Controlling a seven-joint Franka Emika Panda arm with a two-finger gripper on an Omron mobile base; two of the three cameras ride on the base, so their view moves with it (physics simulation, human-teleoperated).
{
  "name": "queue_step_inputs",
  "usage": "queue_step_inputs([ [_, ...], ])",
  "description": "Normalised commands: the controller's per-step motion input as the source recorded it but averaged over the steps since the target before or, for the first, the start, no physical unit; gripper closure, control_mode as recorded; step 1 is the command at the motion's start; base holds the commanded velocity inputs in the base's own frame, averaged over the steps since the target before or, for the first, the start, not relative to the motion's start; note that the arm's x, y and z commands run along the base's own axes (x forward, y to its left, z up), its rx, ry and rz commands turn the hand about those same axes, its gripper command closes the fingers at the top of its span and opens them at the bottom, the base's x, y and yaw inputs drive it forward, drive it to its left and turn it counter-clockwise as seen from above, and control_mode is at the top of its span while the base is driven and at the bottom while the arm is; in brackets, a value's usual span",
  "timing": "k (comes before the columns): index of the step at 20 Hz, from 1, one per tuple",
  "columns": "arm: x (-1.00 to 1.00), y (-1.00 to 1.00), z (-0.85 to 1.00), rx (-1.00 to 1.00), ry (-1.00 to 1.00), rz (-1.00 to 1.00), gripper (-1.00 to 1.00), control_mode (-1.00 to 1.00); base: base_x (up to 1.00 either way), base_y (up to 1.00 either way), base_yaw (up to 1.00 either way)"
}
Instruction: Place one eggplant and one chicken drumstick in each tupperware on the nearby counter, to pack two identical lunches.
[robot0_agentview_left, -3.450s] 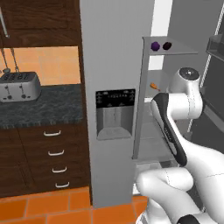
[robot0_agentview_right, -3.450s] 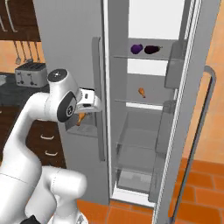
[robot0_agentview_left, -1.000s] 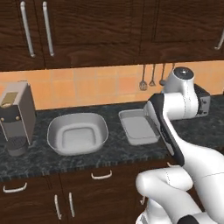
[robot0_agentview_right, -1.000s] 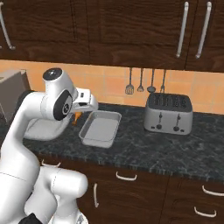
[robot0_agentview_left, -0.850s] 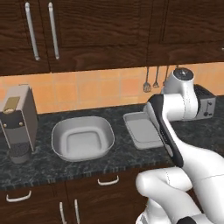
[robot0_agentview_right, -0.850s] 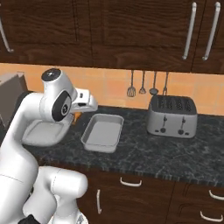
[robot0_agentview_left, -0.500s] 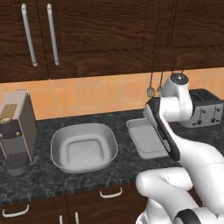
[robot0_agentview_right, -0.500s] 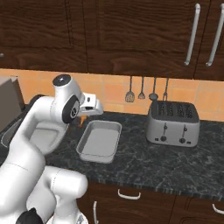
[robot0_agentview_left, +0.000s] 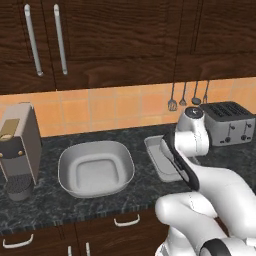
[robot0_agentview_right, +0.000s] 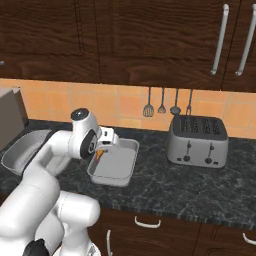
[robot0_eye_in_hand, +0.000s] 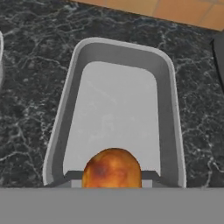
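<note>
Speckled surface (robot0_agentview_right: 165, 185): gripper (robot0_agentview_right: 101, 151) clamped on chicken drumstick (robot0_eye_in_hand: 112, 168), directly above empty shallow tupperware tray (robot0_eye_in_hand: 171, 100)

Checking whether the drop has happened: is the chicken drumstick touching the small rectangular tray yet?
Apart. In the right base view the chicken drumstick hangs in the shut gripper, above the tray with its pale floor visible beneath.

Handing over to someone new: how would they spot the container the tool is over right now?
Find the silver toaster on the dark stone counter. Just to its left, below the hanging utensils, lies the shallow rectangular grey tray, bare inside, with the tool holding a drumstick above it. The other grey container, the deep rounded tub, is wider and sits beside the coffee machine.
</note>
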Motion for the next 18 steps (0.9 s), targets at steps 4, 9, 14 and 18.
queue_step_inputs([
  [4,0.43,-0.11,-0.46,0.02,0.00,0.00,1.00,-1.00,0.00,0.00,0.00],
  [9,0.61,-0.10,-0.12,0.01,0.00,0.00,-1.00,-1.00,0.00,0.00,0.00],
  [14,0.45,0.00,0.01,0.01,0.00,0.00,-1.00,-1.00,0.00,0.00,0.00],
  [18,-0.19,0.00,0.48,0.06,0.00,0.00,-1.00,-1.00,0.00,0.00,0.00],
])
